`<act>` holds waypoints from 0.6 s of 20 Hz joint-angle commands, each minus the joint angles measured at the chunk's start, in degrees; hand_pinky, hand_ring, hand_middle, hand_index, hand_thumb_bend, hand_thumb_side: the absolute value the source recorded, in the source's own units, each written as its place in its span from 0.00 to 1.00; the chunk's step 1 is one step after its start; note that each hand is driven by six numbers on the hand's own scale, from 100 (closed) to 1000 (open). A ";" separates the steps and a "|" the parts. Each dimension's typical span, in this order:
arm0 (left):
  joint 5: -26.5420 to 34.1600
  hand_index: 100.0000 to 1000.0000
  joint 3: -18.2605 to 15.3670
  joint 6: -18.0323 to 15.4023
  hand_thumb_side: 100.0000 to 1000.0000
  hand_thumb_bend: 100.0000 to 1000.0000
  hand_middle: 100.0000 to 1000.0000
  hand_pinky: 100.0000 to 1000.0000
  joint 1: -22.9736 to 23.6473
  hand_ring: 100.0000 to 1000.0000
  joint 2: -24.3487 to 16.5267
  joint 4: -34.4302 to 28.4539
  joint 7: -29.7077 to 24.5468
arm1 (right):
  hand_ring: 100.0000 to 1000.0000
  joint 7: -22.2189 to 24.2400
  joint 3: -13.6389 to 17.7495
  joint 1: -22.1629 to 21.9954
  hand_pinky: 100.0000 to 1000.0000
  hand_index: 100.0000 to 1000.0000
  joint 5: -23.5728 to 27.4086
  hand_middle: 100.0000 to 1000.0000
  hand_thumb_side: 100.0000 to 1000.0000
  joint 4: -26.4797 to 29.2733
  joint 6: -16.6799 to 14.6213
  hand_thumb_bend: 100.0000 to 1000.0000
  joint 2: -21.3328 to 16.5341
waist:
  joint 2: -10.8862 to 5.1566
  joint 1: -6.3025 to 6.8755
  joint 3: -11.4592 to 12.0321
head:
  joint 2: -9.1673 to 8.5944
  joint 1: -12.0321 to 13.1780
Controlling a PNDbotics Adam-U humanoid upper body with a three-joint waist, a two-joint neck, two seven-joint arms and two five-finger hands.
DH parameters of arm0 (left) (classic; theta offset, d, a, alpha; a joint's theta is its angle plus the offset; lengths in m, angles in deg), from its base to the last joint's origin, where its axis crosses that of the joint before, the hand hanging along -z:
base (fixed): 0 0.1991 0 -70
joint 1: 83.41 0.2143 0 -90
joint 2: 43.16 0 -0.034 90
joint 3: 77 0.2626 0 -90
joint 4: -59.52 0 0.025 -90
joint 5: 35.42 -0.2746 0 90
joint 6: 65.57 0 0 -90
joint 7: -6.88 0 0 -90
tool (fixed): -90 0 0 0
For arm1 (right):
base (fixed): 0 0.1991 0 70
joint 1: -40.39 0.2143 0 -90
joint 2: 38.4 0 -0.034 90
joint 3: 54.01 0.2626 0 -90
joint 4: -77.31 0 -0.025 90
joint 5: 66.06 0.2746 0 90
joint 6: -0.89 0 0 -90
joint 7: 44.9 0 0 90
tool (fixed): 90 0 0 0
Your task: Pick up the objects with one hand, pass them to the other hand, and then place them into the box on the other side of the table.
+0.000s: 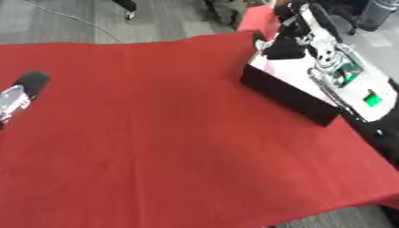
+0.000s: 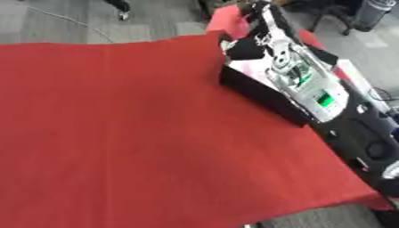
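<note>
Fingers [image 2: 234, 48] of the right hand [image 1: 284, 44] are black and curled down over the far end of the box, but I can't tell whether they're clenched or grasping sth; whatever is under them is hidden by the hand itself. The low black rectangular box [image 1: 288, 95] w/ a pale pinkish-white inside sits at the right side of the table, its long dark wall facing the middle of the cloth, set askew to the table edge. No loose object can be made out in the box. The right arm [image 2: 300, 75], silver and white w/ a small green patch near the wrist, runs from the lower right up over the box's right half, hiding most of the interior. The left hand [image 1: 19, 91] shows only at the left edge of the left eye view, well apart from the box: a black rounded tip and a grey-silver segment held well above the cloth; fingers not visible enough to judge, cannot tell. The red cloth-covered table [image 1: 156, 147] fills most of both views, w/ faint creases across it. Beyond its far edge is grey floor [image 1: 78, 22].
</note>
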 commanded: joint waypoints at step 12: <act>1.13 0.72 -1.63 -0.30 0.40 0.51 0.62 0.71 -0.15 0.67 -2.25 -2.36 1.57 | 0.56 -26.39 2.96 -6.46 0.72 0.32 9.87 0.43 0.00 0.52 8.86 0.00 -3.61 | -0.13 0.53 -0.11 | -1.05 -0.39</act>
